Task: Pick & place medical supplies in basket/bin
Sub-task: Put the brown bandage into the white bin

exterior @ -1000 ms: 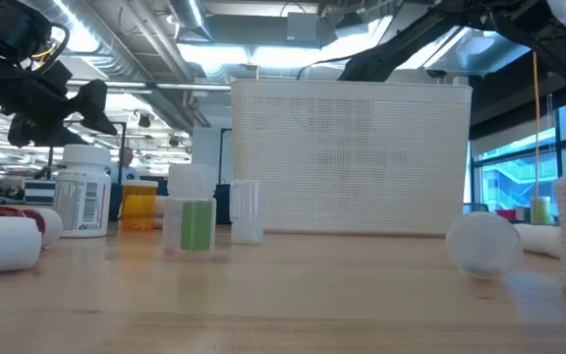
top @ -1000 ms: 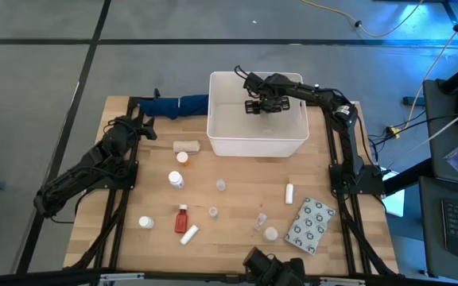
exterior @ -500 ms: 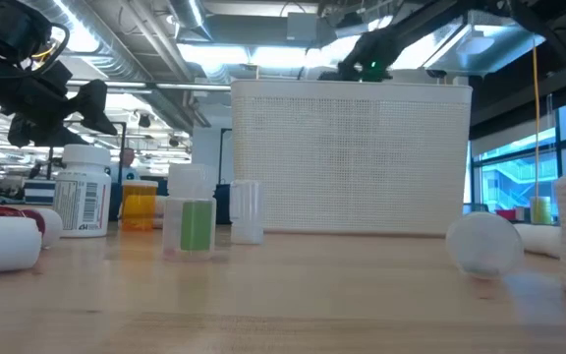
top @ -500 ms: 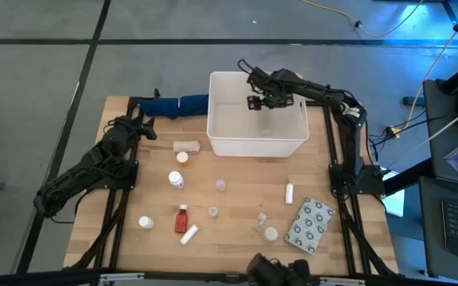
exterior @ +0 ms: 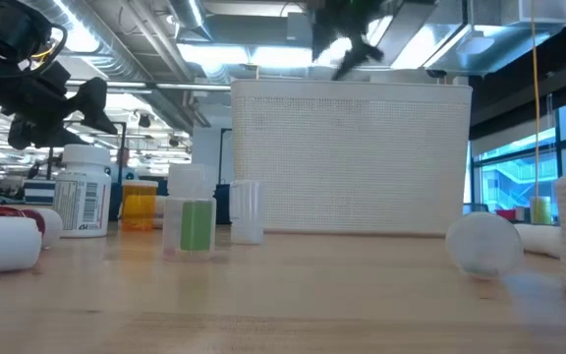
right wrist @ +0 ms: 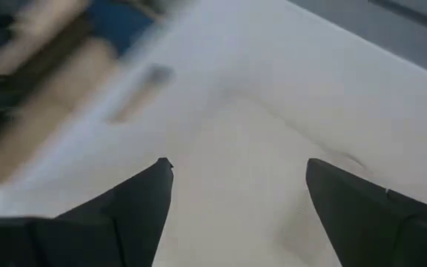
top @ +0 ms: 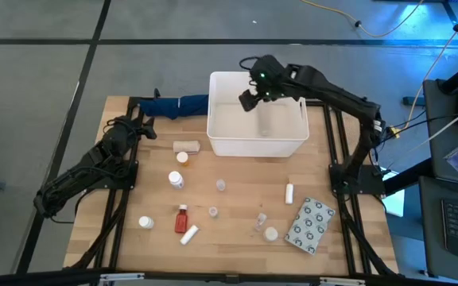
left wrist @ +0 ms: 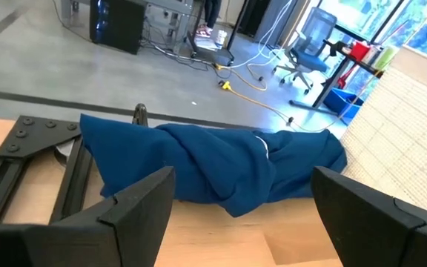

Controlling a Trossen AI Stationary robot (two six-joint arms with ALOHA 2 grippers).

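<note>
The white tub (top: 257,148) stands at the table's far middle. My right gripper (top: 249,98) hovers open above its far left part, clear of the rim (exterior: 347,44), with the tub's floor (right wrist: 236,208) below the empty fingers. Supplies lie on the near half of the table: a white tube (top: 186,146), a white-capped orange bottle (top: 183,157), a white bottle (top: 176,180), a red bottle (top: 182,217), clear cups (top: 221,184), another tube (top: 289,192) and the grey dotted packet (top: 309,226). My left gripper (top: 145,129) waits open at the left, facing the blue cloth (left wrist: 221,163).
The dark blue cloth bundle (top: 177,105) lies at the far left beside the tub. Black frame rails (top: 122,206) run along both sides of the table. In the low view, bottles (exterior: 82,192) and cups (exterior: 195,224) stand in front of the tub's wall (exterior: 352,157).
My right gripper has risen from inside the tub to above its rim and swung toward the tub's far left corner, turning as it went. The supplies on the table have stayed where they were.
</note>
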